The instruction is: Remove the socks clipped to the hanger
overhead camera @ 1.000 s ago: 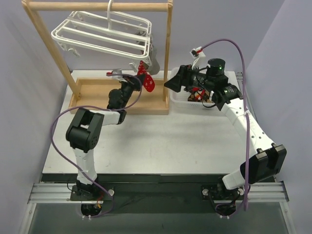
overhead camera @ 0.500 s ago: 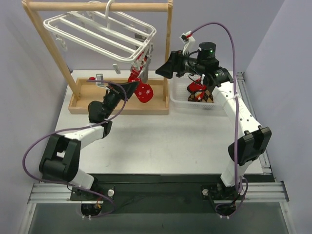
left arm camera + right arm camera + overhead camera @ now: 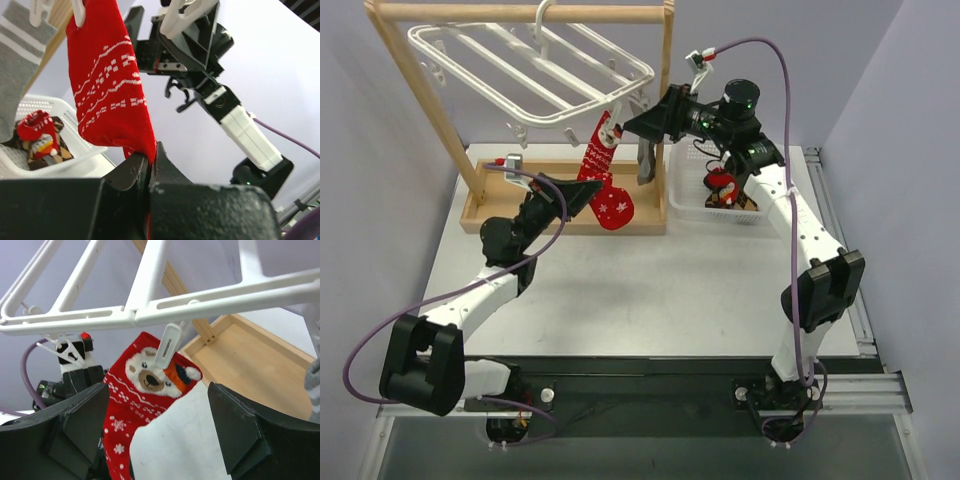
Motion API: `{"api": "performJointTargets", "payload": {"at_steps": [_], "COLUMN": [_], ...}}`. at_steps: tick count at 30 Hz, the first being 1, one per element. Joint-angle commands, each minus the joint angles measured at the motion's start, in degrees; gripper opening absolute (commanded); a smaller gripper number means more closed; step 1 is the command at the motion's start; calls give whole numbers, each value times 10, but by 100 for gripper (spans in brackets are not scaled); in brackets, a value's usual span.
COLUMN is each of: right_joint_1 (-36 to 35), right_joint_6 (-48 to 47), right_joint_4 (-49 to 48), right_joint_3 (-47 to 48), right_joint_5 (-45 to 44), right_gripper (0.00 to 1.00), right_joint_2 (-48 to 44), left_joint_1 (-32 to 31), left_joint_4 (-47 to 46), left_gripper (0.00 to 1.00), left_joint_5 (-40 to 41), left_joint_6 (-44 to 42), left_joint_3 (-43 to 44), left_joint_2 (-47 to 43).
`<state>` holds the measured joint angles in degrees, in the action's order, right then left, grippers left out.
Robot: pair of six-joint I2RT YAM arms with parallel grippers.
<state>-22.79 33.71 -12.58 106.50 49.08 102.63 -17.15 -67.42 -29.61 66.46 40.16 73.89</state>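
The white hanger (image 3: 535,75) hangs tilted from the wooden rack's top bar. One red sock (image 3: 605,190) with white pattern hangs from a clip (image 3: 167,345) on the hanger's near rim (image 3: 150,310). My left gripper (image 3: 150,150) is shut on the sock's middle, near the heel, and holds it taut. My right gripper (image 3: 160,435) is open just below the hanger, its fingers on either side of the sock's clipped bear-face cuff (image 3: 150,377) without touching it. A grey sock (image 3: 647,160) hangs clipped just right of the red one.
The wooden rack (image 3: 520,12) with its base tray (image 3: 480,205) stands at the back left. A white basket (image 3: 672,200) right of the rack holds red and argyle socks (image 3: 722,185). The rack's right post (image 3: 667,100) rises just behind my right gripper.
My left arm has drawn up and back to the near left, pulling the red sock straight. My right gripper has moved left, up to the clip, and its jaws have widened.
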Motion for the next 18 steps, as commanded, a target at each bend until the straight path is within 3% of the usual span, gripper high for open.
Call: {"api": "performJointTargets", "payload": {"at_steps": [1, 7, 18], "right_joint_1": [5, -2, -33], "right_joint_6": [133, 238, 266], "right_joint_4": [-157, -278, -329], "right_joint_3": [4, -18, -20], "right_joint_5": [41, 22, -21], "right_gripper": [82, 82, 81], "right_joint_2": [26, 49, 84], "left_joint_1": [4, -5, -17], "left_joint_4": [-6, -29, -47], "left_gripper": [0, 0, 0], "left_joint_5": [-28, -37, -40], "left_joint_6": [60, 121, 170], "left_joint_3": [-14, -22, -32], "left_joint_2": [-31, -36, -50]}}
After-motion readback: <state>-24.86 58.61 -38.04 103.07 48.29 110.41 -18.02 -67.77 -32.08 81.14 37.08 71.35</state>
